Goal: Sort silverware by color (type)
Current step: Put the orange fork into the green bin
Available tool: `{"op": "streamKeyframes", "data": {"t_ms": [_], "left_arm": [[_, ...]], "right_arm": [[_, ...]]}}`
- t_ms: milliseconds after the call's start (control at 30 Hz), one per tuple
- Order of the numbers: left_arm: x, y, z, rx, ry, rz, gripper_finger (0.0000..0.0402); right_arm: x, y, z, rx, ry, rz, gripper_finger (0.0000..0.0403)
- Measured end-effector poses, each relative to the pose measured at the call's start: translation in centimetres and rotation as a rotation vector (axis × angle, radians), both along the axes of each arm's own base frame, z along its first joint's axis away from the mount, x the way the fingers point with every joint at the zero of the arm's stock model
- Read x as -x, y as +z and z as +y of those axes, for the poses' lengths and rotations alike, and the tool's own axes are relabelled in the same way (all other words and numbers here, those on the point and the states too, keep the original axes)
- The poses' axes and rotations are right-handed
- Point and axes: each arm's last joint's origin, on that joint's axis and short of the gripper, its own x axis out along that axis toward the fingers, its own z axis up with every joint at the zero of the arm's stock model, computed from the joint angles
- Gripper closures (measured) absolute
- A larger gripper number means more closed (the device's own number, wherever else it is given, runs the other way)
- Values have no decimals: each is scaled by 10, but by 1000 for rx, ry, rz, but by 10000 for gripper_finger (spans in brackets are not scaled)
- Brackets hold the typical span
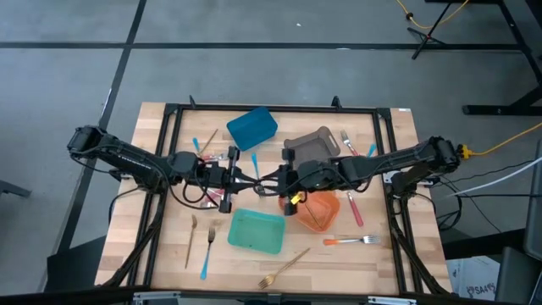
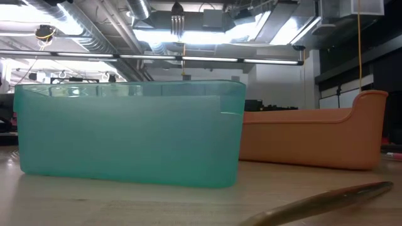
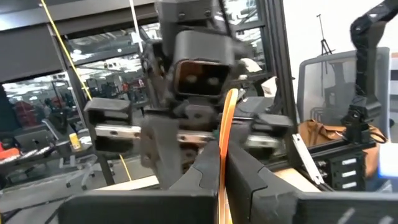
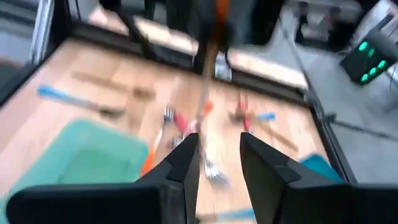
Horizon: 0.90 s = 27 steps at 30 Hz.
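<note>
L gripper [image 3: 222, 180] fingers shut tight on an orange-handled utensil [image 3: 225, 130], its thin handle standing up betw the two dark pads in the left wrist view; R gripper [image 4: 214, 165] fingers part open w/ a clear gap, nothing held betw them in the right wrist view. In the high view both grippers meet mid-table, L gripper [image 1: 227, 178] left of centre, R gripper [image 1: 286, 180] just right of it, facing each other, near but whether touching can't tell. Around them: blue bin [image 1: 251, 127] upper centre, tilted; grey bin [image 1: 312, 142] right of it; orange bin [image 1: 320, 210] lower right of centre, a utensil inside; teal bin [image 1: 256, 231] lower centre. Loose silverware on the wooden table [image 1: 398, 246]: orange-handled fork [image 1: 349, 241] right of the orange bin, pink-handled piece [image 1: 354, 207] above it, gold fork [image 1: 284, 268] at the bottom centre, one gold piece and a blue-handled one [image 1: 205, 258] lower left, more blue and pink pieces upper left and upper right of the table. Low view: teal bin [image 2: 129, 132] fills the left, orange bin [image 2: 314, 138] behind on the right, a gold handle [image 2: 320, 202] blurred at bottom right. No brand, label or readable writing anywhere but a few printed letters on a white bag or box beside the table, bottom right of the high view.
</note>
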Motion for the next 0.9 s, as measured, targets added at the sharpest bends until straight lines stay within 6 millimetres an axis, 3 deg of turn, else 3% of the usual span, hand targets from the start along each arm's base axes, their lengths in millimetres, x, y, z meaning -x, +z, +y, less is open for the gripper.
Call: {"op": "streamKeyframes", "data": {"t_ms": [233, 433, 533, 900], "left_arm": [[1, -2, -8, 40, -37, 22, 401], [-8, 1, -18, 77, -30, 252, 401], [-18, -7, -30, 63, -40, 391, 401], [-47, -59, -61, 40, -84, 598, 401]], "right_arm": [[41, 6, -9, -48, -58, 220, 297], [66, 5, -14, -99, -133, 371, 297], [69, 2, -15, -127, -164, 416, 297], [69, -1, -15, -137, -172, 441, 297]]}}
